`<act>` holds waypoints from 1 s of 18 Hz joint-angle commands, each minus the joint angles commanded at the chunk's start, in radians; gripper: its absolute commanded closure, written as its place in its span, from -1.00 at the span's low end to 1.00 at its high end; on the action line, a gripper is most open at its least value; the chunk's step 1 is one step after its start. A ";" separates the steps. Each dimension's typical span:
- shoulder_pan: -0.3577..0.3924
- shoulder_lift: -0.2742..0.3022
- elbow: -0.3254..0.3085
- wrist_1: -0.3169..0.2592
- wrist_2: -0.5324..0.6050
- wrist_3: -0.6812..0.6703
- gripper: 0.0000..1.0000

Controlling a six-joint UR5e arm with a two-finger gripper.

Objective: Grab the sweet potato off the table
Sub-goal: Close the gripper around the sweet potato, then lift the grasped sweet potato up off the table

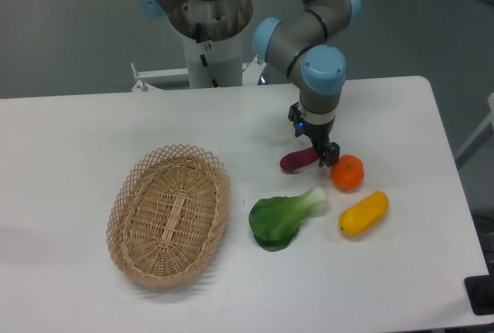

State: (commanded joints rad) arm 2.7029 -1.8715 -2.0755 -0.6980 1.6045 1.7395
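Observation:
The sweet potato (296, 161) is a small dark magenta tuber lying on the white table (69, 140), just left of the round orange. My gripper (322, 154) points straight down over its right end. The dark fingers (333, 155) are open around that end, which is hidden between them. The left end sticks out to the left and sits slightly lower, at or just above the tabletop.
A round orange (347, 172) sits right beside the gripper's right finger. A yellow oblong fruit (363, 213) lies in front of it. A green leafy vegetable (284, 219) lies in front of the sweet potato. A wicker basket (123, 202) stands at the left.

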 joint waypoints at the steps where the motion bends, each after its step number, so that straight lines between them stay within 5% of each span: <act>1: 0.000 0.000 0.002 0.000 0.000 0.000 0.40; 4: 0.000 0.000 0.009 -0.002 0.000 0.003 0.67; 11: 0.012 0.043 0.070 -0.041 -0.006 0.017 0.68; 16: 0.011 0.054 0.341 -0.357 -0.046 -0.001 0.67; 18: 0.014 0.045 0.444 -0.425 -0.118 -0.032 0.67</act>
State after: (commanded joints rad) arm 2.7166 -1.8269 -1.6311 -1.1226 1.4868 1.7075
